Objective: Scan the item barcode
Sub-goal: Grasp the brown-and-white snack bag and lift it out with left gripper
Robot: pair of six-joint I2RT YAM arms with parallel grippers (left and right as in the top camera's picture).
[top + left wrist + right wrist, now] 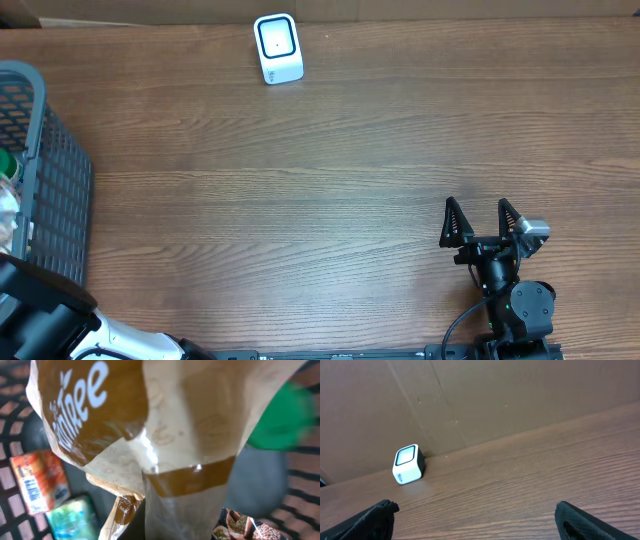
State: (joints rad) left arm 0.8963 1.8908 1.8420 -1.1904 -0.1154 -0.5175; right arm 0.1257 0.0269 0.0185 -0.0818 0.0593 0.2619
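Overhead: scanner (277, 47) stands at the far edge of the table (300, 200), window up. Basket (60, 190) sits at the left edge, and the left arm (50, 320) reaches in over its near corner. The left claw itself is hidden. Right claw (478, 205) rests near the front right, well apart from both, fingers spread wide and holding nothing.

Left wrist: a brown-and-cream pouch (200, 425) fills the frame, inside the basket and very close to the lens. It is glossy film, creased, with a dark band across it. No fingers show. The left claw is closed, probably pinching a fold of this pouch, but the contact cannot be seen. Below it lie an orange packet (37, 485), a blue-green packet (75, 520), a patterned packet (245, 527) and something green (277, 420), blurred. No barcode is visible on the pouch face.

Right wrist: the scanner is far off, with bare wood between it and the open fingers.

Handling, as a judgement: the pouch looks light, soft and slick. The film will crumple and slip, so take it by a seam or the top edge. Expect sag, and the code side may need turning toward the scanner.
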